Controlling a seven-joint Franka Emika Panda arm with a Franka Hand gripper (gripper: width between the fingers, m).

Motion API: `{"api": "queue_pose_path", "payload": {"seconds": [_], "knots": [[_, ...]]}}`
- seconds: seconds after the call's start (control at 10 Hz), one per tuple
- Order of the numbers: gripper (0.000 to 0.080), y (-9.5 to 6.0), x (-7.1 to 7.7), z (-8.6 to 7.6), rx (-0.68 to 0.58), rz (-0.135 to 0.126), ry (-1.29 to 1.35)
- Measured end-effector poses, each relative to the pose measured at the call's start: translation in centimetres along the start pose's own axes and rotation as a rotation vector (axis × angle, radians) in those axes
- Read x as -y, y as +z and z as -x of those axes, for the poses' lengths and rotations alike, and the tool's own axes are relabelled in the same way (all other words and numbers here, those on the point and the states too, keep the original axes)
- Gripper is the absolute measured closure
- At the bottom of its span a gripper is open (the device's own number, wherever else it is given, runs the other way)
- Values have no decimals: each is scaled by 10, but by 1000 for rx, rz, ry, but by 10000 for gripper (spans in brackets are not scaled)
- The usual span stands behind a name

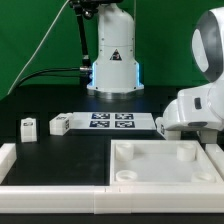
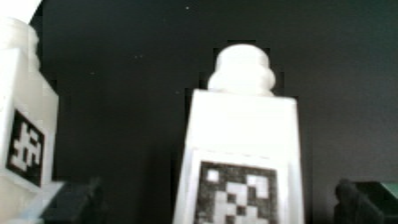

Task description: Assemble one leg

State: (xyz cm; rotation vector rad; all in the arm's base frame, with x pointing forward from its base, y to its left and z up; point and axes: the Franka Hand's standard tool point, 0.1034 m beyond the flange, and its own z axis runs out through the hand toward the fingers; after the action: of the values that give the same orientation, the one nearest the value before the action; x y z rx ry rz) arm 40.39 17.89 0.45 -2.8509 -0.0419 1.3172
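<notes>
In the wrist view a white leg (image 2: 240, 140) with a rounded peg on its end and a black-and-white tag fills the middle. My gripper (image 2: 222, 205) is open, with one dark fingertip (image 2: 71, 200) on each side of the leg and a gap between each and the leg. A second leg (image 2: 18, 120) shows at the picture's edge. In the exterior view the white hand (image 1: 188, 110) hangs low at the right, hiding its fingers. Two more legs (image 1: 29, 127) (image 1: 60, 125) stand on the black table at the left. The white tabletop (image 1: 113, 160) lies in front.
The marker board (image 1: 112, 122) lies in the middle of the table, in front of the robot's base (image 1: 112, 70). A white rail (image 1: 50, 185) runs along the front edge and the exterior view's left. A green backdrop stands behind.
</notes>
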Motion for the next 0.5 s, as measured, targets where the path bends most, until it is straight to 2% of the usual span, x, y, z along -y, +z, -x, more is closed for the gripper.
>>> {"api": "queue_pose_path", "payload": {"seconds": [0.3, 0.4, 0.5], "knots": [[150, 2, 2, 1, 3, 6, 20], [245, 2, 1, 1, 3, 5, 20], [245, 2, 1, 0, 3, 4, 21]]}}
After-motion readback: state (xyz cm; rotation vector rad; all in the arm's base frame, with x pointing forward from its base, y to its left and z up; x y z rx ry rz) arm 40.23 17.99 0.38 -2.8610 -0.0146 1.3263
